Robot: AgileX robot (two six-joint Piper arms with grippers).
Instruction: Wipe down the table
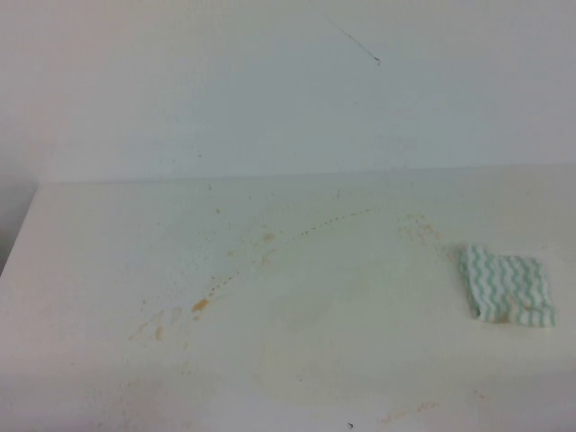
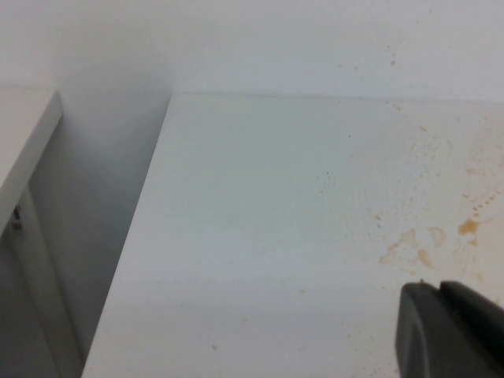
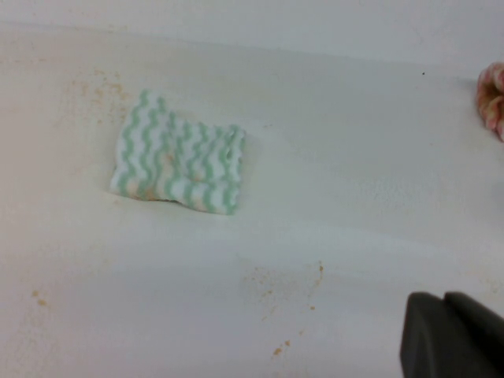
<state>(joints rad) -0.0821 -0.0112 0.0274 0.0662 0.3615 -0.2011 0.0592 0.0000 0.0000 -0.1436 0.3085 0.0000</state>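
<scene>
A folded cloth with green and white wavy stripes point(image 1: 506, 285) lies flat on the white table point(image 1: 360, 360) at the right; orange smudges mark it point(image 3: 179, 163). Orange-brown stains point(image 1: 200, 305) run across the table's middle and left, also seen as blotches point(image 2: 421, 246). Neither arm shows in the high view. My left gripper point(image 2: 438, 295) hangs over the table's left part near the blotches, fingers pressed together, holding nothing. My right gripper point(image 3: 442, 303) is shut and empty, well apart from the cloth.
The table's left edge point(image 2: 138, 228) drops beside a grey gap and a white cabinet point(image 2: 24, 150). A white wall point(image 1: 288, 81) rises behind the table. A pink and white object point(image 3: 493, 98) sits at the picture's edge in the right wrist view.
</scene>
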